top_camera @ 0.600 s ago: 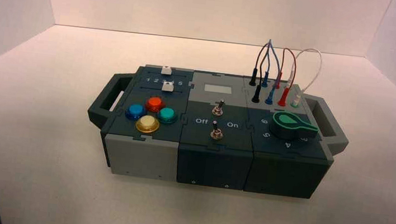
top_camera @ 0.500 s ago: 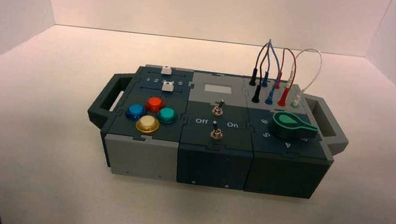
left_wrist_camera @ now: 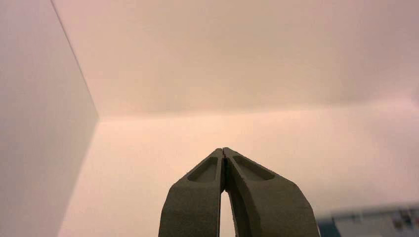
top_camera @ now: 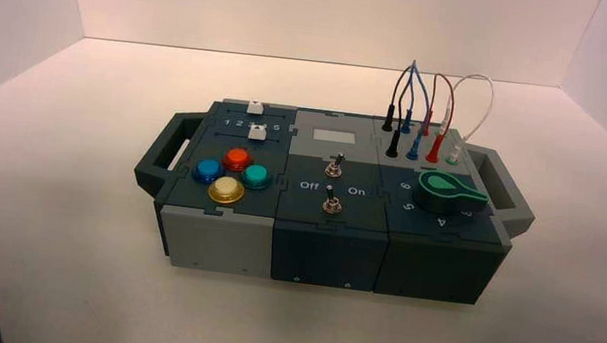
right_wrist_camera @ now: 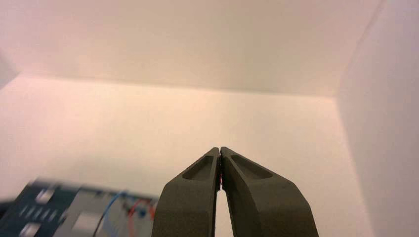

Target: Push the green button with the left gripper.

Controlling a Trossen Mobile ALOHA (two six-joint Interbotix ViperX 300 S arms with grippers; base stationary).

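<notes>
White floor and walls surround our box [top_camera: 214, 243] at frame centre.
Our left gripper [left_wrist_camera: 224, 154] and right gripper [right_wrist_camera: 219, 151] sit pressed together at the lower corners; the green button [top_camera: 256, 175] lies centre-left, beside the box's other buttons.

On the box's [top_camera: 189, 240] centre panel, white lettering reads "Off" [top_camera: 309, 186] and "On" [top_camera: 356, 191] either side of the nearer toggle switch [top_camera: 331, 202]. A row of small white digits [top_camera: 251, 125] — "1 2 3", a half-hidden figure, then "5" — runs between the two white sliders at the far left. Around the green rotary knob [top_camera: 448, 190], "6", "5" and "4" can be made out — the remaining dial numbers are hidden or too small to tell.
</notes>
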